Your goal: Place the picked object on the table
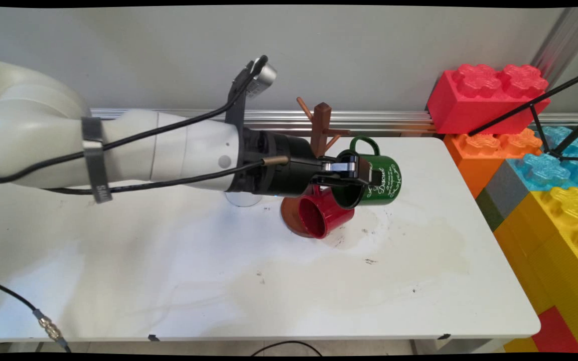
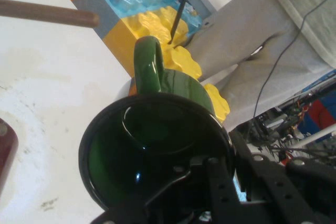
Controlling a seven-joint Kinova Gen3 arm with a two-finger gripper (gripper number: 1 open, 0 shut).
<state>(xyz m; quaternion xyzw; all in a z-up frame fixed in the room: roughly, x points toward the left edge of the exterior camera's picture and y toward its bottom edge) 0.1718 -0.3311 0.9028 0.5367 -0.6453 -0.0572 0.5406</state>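
Now my hand [image 1: 369, 176] grips the rim of the green mug [image 1: 377, 181], lifted on its side above the surface [image 1: 219, 271]; its inside looks empty. Just below, a red mug [image 1: 325, 214] hangs at the brown mug tree [image 1: 321, 131], mouth empty.

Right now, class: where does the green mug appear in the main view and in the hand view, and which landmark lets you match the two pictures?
Main view: green mug right of centre, on its side in the hand, above the red mug.
Hand view: green mug fills the lower centre, mouth facing the camera, handle up.
Shared landmark: the yellow blocks beyond the table's edge.
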